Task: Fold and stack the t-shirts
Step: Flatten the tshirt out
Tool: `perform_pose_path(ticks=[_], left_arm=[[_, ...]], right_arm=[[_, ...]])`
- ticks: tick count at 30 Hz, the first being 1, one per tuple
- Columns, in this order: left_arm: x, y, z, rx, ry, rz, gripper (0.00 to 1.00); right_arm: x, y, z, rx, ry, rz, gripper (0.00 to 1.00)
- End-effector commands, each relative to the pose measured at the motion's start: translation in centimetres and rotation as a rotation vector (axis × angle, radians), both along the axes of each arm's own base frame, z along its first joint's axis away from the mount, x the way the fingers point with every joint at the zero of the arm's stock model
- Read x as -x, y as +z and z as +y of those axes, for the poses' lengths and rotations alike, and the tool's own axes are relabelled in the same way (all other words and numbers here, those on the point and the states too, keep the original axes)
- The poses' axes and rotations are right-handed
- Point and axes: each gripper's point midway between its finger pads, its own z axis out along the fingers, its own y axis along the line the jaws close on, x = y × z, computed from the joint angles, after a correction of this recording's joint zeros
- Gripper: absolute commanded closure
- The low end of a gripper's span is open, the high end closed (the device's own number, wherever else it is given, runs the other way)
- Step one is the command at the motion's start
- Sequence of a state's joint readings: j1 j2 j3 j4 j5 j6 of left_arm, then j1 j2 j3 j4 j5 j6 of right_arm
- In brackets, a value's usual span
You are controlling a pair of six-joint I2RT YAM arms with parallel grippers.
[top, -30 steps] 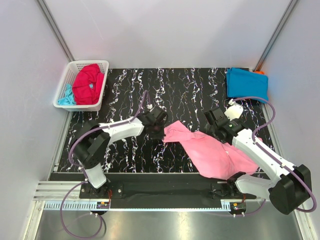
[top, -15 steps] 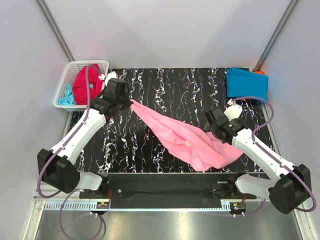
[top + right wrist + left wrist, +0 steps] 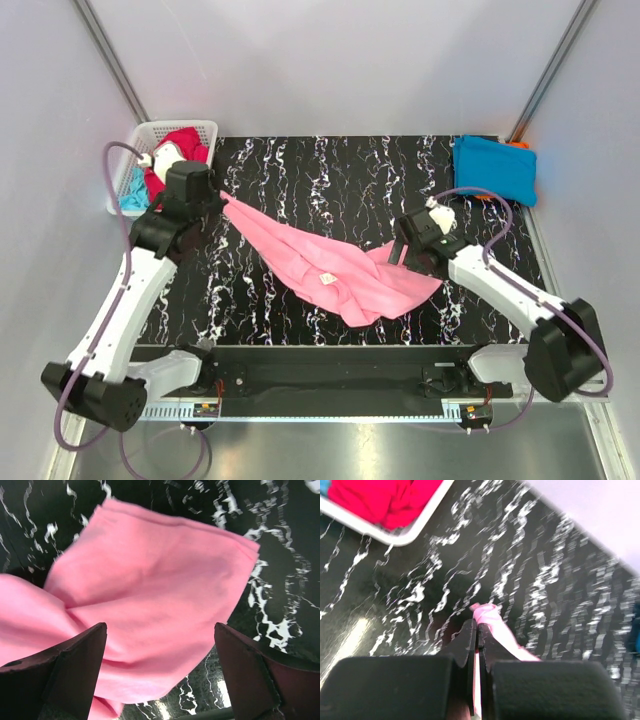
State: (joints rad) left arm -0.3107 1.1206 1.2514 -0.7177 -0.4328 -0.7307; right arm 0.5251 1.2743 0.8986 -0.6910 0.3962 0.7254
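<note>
A light pink t-shirt [image 3: 330, 270] lies stretched in a long band across the dark marbled table. My left gripper [image 3: 217, 198] is shut on its far-left corner, close to the basket; in the left wrist view the pink cloth [image 3: 492, 621] pokes out between the closed fingers of that gripper [image 3: 478, 630]. My right gripper [image 3: 399, 251] hangs open just over the shirt's right end. The right wrist view has pink fabric [image 3: 150, 580] below and between that gripper's [image 3: 160, 632] wide-spread fingers, which hold nothing. A folded bright blue t-shirt [image 3: 495, 168] rests on an orange one [image 3: 517, 146] at the back right.
A white lattice basket [image 3: 140, 135] at the back left holds a crimson red t-shirt [image 3: 185, 145] and a pale aqua one [image 3: 130, 190]; its rim [image 3: 395, 537] lies just ahead of the left gripper. Grey walls and metal posts enclose the table.
My left arm has swung far back and left, dragging the pink shirt's corner toward the basket and drawing the shirt out long. The right gripper has shifted left and stays open.
</note>
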Motion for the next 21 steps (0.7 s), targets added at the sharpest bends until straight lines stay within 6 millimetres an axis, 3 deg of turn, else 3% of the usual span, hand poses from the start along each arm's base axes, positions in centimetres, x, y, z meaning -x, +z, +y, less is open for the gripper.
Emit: perform_pose_path(ticks=[1, 4, 6, 7, 9, 10, 11, 12, 14, 15, 17, 21], left_arm=[[0.8, 5.6, -1.0, 0.087, -0.058, -0.140, 1.00], [2.6, 4.5, -3.6, 0.186, -0.183, -0.081, 1.00], [3.9, 1.3, -4.8, 0.244, -0.226, 0.007, 1.00], [5.1, -2.0, -5.7, 0.276, -0.261, 0.096, 1.00], [7.2, -4.4, -6.6, 0.329, -0.285, 0.157, 1.00], [8.9, -6.6, -7.0, 0.327, -0.303, 0.203, 1.00], [9.7, -7.5, -7.1, 0.321, -0.305, 0.226, 1.00], [10.6, -8.3, -6.9, 0.320, -0.291, 0.249, 1.00], [12.7, -10.0, -5.7, 0.265, -0.255, 0.310, 1.00], [13.6, -9.8, -5.1, 0.264, -0.233, 0.303, 1.00], [15.2, -9.8, -3.0, 0.214, -0.166, 0.317, 1.00], [18.1, -7.9, 1.3, 0.191, -0.005, 0.239, 1.00]], right_arm=[[-1.7, 0.4, 2.7, -0.062, 0.106, 0.005, 0.05], [-3.5, 0.9, 3.7, -0.049, 0.149, -0.010, 0.06], [-5.3, 1.8, 4.6, -0.042, 0.180, -0.035, 0.07], [-6.0, 2.1, 5.0, -0.040, 0.188, -0.043, 0.07], [-7.8, 3.1, 6.1, -0.038, 0.212, -0.063, 0.08], [-8.6, 2.6, 6.4, -0.020, 0.228, -0.052, 0.09], [-9.2, 2.6, 6.8, -0.017, 0.241, -0.055, 0.09], [-10.4, 3.9, 7.5, -0.026, 0.255, -0.085, 0.09], [-11.5, 2.7, 8.5, -0.007, 0.298, -0.053, 0.10], [-12.6, 3.4, 9.3, -0.021, 0.316, -0.072, 0.11], [-14.0, 2.3, 10.6, -0.025, 0.342, -0.050, 0.14], [-15.5, 0.1, 12.3, -0.054, 0.364, -0.007, 0.17]])
